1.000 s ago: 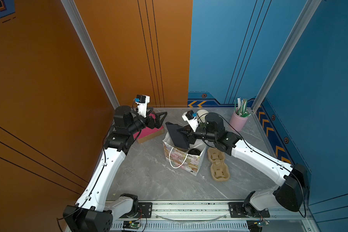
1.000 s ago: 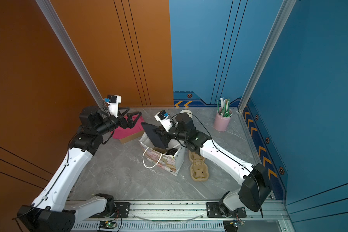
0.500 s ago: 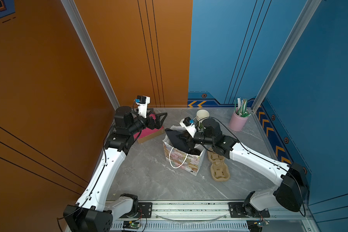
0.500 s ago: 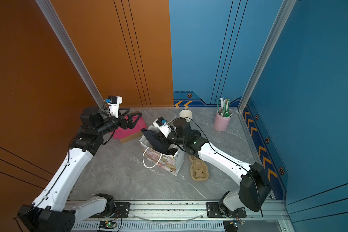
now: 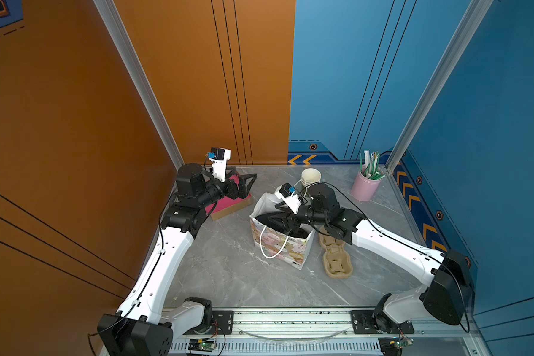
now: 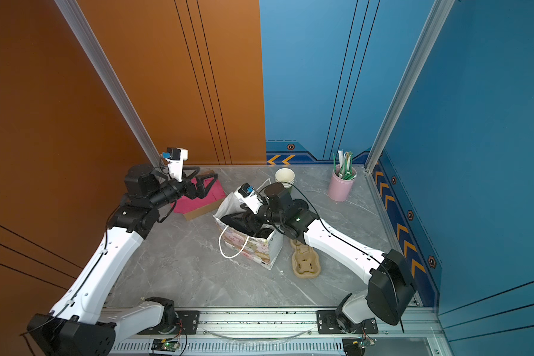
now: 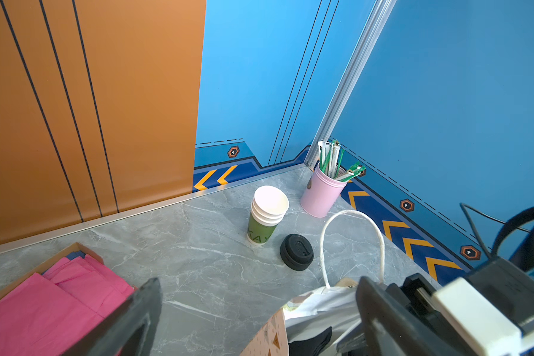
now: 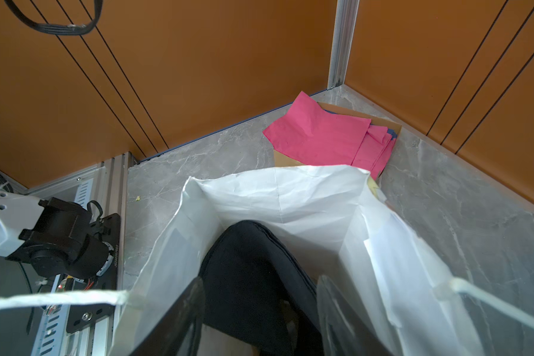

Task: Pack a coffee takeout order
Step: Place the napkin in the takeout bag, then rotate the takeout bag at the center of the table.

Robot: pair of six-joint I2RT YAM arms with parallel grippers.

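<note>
A patterned paper bag (image 5: 279, 246) (image 6: 250, 248) stands open mid-table. My right gripper (image 5: 280, 220) (image 6: 244, 220) (image 8: 258, 279) reaches into its mouth, jaws apart. The black napkin (image 8: 253, 265) (image 5: 264, 218) (image 7: 312, 342) lies loose between them inside the white-lined bag (image 8: 290, 197). A round black shape (image 5: 302, 233) beside it looks like the cup's lid; the cup itself is hidden. My left gripper (image 5: 244, 174) (image 6: 205, 173) (image 7: 259, 282) hovers wide open over the pink napkins, holding nothing.
Pink napkins (image 5: 228, 205) (image 8: 327, 135) lie in a cardboard box at the back left. A stack of lidless cups (image 5: 310, 177) (image 7: 267, 215) and a loose black lid (image 7: 296, 252) sit behind the bag. A pink straw holder (image 5: 366, 185) stands back right, a pulp cup carrier (image 5: 336, 259) right of the bag.
My right gripper came down into the bag with the black napkin and its jaws opened, leaving the napkin inside. The left arm has not moved.
</note>
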